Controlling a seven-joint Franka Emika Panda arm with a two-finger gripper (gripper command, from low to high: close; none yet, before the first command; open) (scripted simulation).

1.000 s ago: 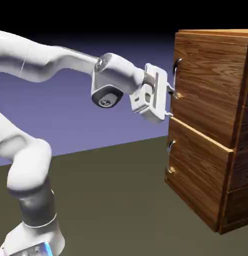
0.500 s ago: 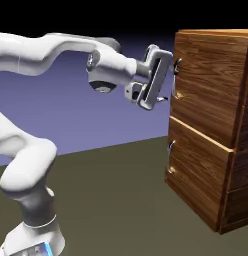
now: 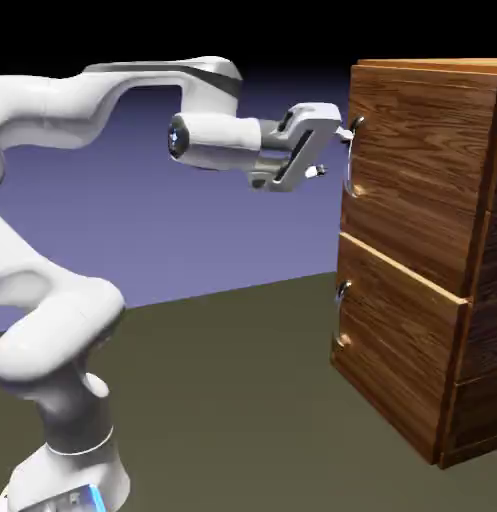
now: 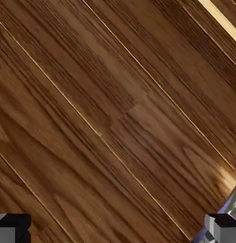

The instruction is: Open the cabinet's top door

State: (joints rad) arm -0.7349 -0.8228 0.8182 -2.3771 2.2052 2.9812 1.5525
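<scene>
The cabinet (image 3: 422,250) of brown grained wood stands at the right of the exterior view. Its top door (image 3: 412,170) is shut, with a curved silver handle (image 3: 349,160) at its left edge. My gripper (image 3: 330,151) is open, level with the handle's upper half and just left of it, its fingers slanted and close to the handle; I cannot tell whether they touch it. In the hand view the door's wood (image 4: 115,109) fills the picture with its grain running diagonally. Only that wood shows between the two grey fingertips (image 4: 13,228) at the bottom corners.
Below the top door sits the shorter lower panel (image 3: 392,350) with its own handle (image 3: 340,315). The arm reaches in from the left at the height of the cabinet's upper part. The dark floor (image 3: 222,400) stretches out in front of the cabinet.
The hand has risen from the lower end of the top door's handle to its upper half. It has also rolled, so its fingers now stand slanted rather than one above the other.
</scene>
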